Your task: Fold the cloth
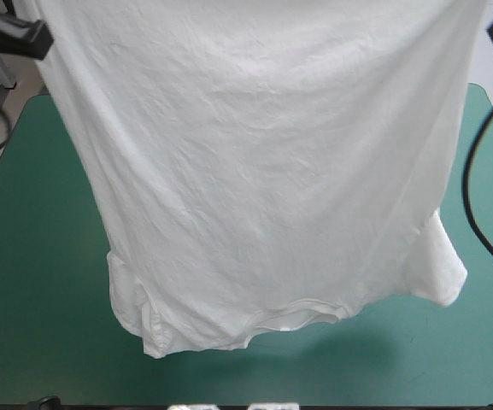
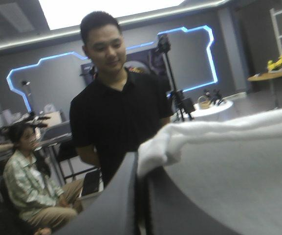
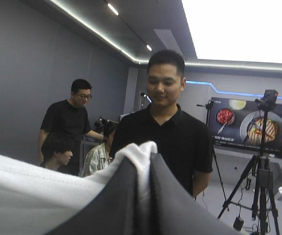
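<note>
The white T-shirt [image 1: 263, 171] hangs as a wide sheet above the teal-green table [image 1: 32, 282], held up by two corners out of the high view. Its collar and both sleeves [image 1: 438, 265] trail near the cover. In the left wrist view my left gripper [image 2: 141, 164] is shut on the T-shirt, a bunch of white cloth [image 2: 160, 144] sticking out between the black fingers [image 2: 116, 196]. In the right wrist view my right gripper [image 3: 141, 156] is shut on the T-shirt too, white cloth [image 3: 138, 152] pinched at its tip. Both wrist views look level into the room.
Bare teal-green cover shows left of the hanging shirt, right of it [image 1: 490, 188] and along the near edge [image 1: 331, 376]. The shirt hides the table's middle and far part.
</note>
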